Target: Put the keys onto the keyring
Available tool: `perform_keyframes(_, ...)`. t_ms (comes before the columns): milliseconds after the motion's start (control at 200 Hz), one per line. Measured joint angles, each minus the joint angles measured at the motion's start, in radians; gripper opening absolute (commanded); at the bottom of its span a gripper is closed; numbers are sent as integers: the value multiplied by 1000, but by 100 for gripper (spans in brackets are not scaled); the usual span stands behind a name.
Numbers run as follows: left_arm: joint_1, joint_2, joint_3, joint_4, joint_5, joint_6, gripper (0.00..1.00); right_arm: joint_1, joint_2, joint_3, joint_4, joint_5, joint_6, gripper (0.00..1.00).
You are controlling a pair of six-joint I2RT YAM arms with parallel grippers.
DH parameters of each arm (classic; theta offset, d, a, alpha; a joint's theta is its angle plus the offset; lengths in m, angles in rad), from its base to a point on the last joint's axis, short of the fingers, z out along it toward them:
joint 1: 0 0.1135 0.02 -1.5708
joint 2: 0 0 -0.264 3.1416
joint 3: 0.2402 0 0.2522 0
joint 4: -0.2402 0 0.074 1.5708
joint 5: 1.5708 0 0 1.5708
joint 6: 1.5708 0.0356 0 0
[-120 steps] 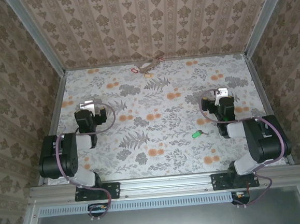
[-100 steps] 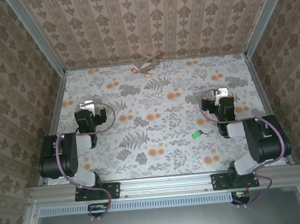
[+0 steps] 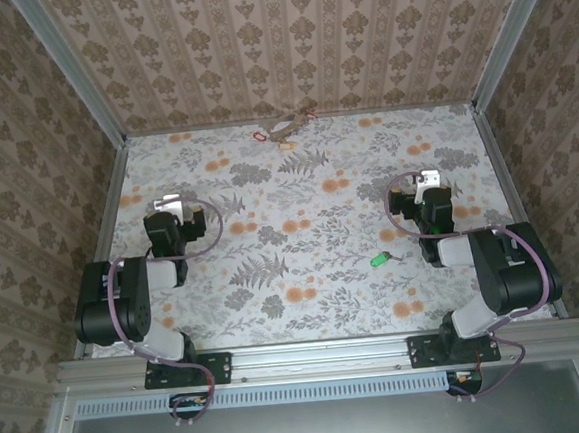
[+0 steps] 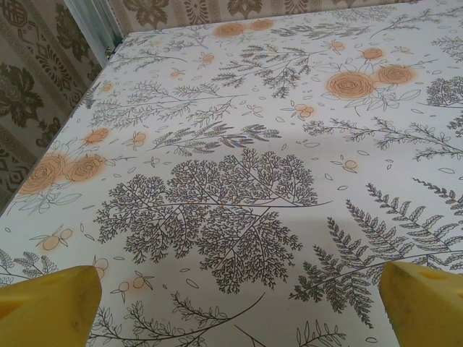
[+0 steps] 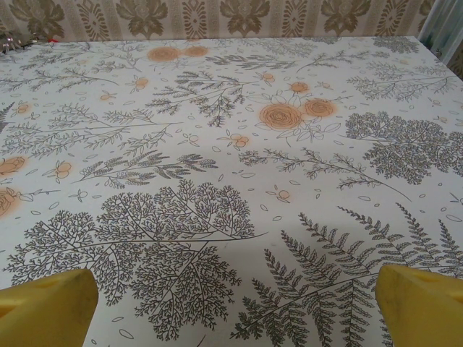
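The keyring lies at the counter's 12 o'clock edge, a thin grey loop against the foot of the back wall. It is too small in the top view to tell how it sits. A red-headed key lies just beside it at its 9 o'clock. A tan-headed key lies just beside it at its 6 o'clock. Whether either one touches the ring cannot be told. Well apart from that cluster, a green-headed key lies alone on the floral counter, toward 4 o'clock from its middle. It is near the right arm, on that arm's 9 o'clock side. The right hand sits at about 1 o'clock from the green-headed key and points toward 12 o'clock. In its wrist view the hand is spread wide: its yellow fingertips sit in the two bottom corners with nothing but bare printed counter between them. The left hand sits toward 9 o'clock on the counter, also pointing to 12 o'clock. In its own wrist view it is likewise fully spread and holds nothing, with bare counter between its fingertips. Purple cables loop beside each wrist.
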Motion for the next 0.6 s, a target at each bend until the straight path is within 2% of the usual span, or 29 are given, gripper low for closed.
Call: perform_keyframes(600,1,0,0,0,8,0,100,0,0,0,3,6,0,100)
